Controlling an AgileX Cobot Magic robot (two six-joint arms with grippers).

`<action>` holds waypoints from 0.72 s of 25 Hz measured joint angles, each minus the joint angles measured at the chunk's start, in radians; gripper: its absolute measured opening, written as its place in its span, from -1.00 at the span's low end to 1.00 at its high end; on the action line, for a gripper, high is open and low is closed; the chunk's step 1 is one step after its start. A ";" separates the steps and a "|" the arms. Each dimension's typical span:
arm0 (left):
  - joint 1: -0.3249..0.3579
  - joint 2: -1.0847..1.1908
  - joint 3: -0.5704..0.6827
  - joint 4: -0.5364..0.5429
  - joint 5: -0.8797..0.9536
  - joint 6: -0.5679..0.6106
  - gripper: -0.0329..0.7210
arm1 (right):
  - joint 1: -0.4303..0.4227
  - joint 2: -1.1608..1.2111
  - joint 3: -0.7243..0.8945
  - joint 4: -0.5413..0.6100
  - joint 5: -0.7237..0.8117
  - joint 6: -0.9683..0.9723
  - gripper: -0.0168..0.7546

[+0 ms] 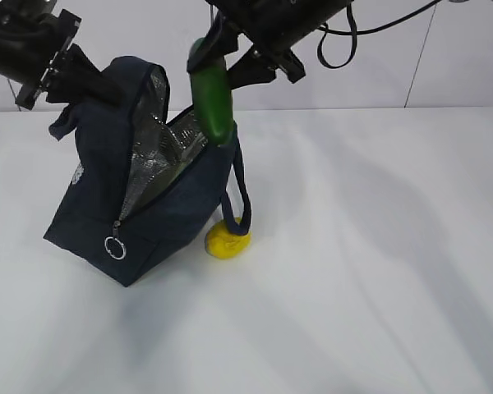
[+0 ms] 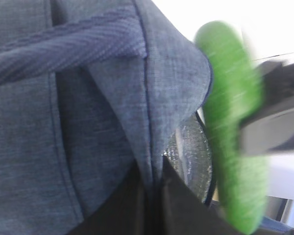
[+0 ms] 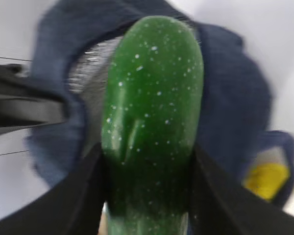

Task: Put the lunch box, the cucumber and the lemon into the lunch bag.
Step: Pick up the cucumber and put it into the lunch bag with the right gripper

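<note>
No text, number or brand can be read anywhere. The lunch bag (image 1: 140, 205) shows only a sliver of a white mark, too small to make out.

You get bright, even light, soft shadows on the bench (image 1: 378, 271); both wrist views look blurred close up.

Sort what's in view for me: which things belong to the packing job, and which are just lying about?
Job:
- cucumber, held by the right gripper over the bag's mouth
- lunch bag, rim pinched by the left gripper
- lemon, on the table beside the bag

Lying about:
- nothing; only the white table. Lunch box not visible.
</note>
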 joint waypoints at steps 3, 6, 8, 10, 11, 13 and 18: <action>-0.008 0.000 0.000 -0.008 0.000 0.002 -0.95 | 0.004 0.021 0.000 0.094 0.000 -0.008 -0.05; -0.010 0.000 0.000 -0.018 -0.002 0.004 -0.95 | 0.020 0.053 0.000 0.131 -0.004 -0.010 -0.05; -0.010 0.000 0.000 -0.021 -0.002 0.004 -0.95 | 0.030 0.067 0.000 0.131 -0.004 -0.012 -0.05; -0.011 0.000 0.000 -0.027 -0.002 0.005 -0.95 | 0.036 0.076 0.000 0.134 -0.004 -0.012 -0.05; -0.011 0.000 0.000 -0.032 -0.002 0.005 -0.95 | 0.036 0.078 0.000 0.138 -0.004 -0.012 -0.05; -0.011 0.000 0.000 -0.036 -0.002 0.005 -0.95 | 0.036 0.092 0.000 0.143 -0.004 -0.012 -0.05; -0.016 0.000 0.000 -0.043 -0.002 0.006 -0.95 | 0.036 0.131 0.000 0.147 -0.006 -0.004 -0.02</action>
